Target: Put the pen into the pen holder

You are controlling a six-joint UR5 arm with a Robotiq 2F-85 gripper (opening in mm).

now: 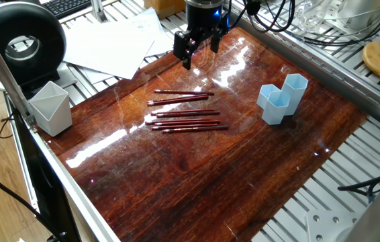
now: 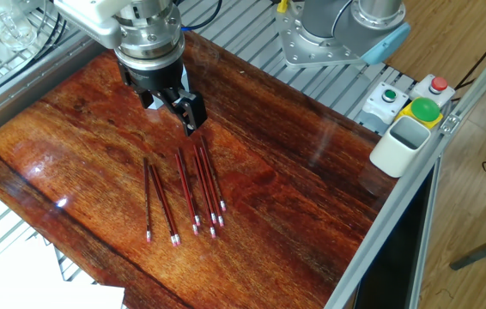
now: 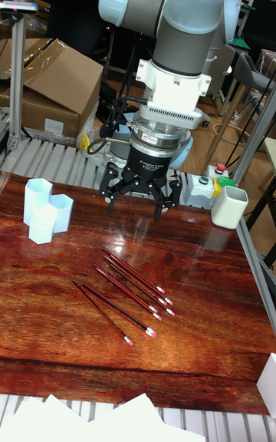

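Note:
Several dark red pens (image 1: 186, 114) (image 2: 193, 184) (image 3: 126, 288) lie side by side on the wooden tabletop. The light blue pen holder (image 1: 280, 99) (image 3: 46, 212), made of joined hexagonal tubes, stands upright to one side of them with nothing in it. My gripper (image 1: 201, 52) (image 2: 170, 107) (image 3: 136, 204) hangs open high above the table, just beyond the far ends of the pens, touching none of them. Nothing is between its fingers. In the other fixed view the arm hides the pen holder.
A pale grey-white angular cup (image 1: 51, 107) (image 2: 402, 144) (image 3: 228, 206) stands at the table's edge. Loose paper sheets (image 1: 109, 40) and a black round device (image 1: 22, 40) lie off one end. A button box (image 2: 410, 99) sits by the arm's base.

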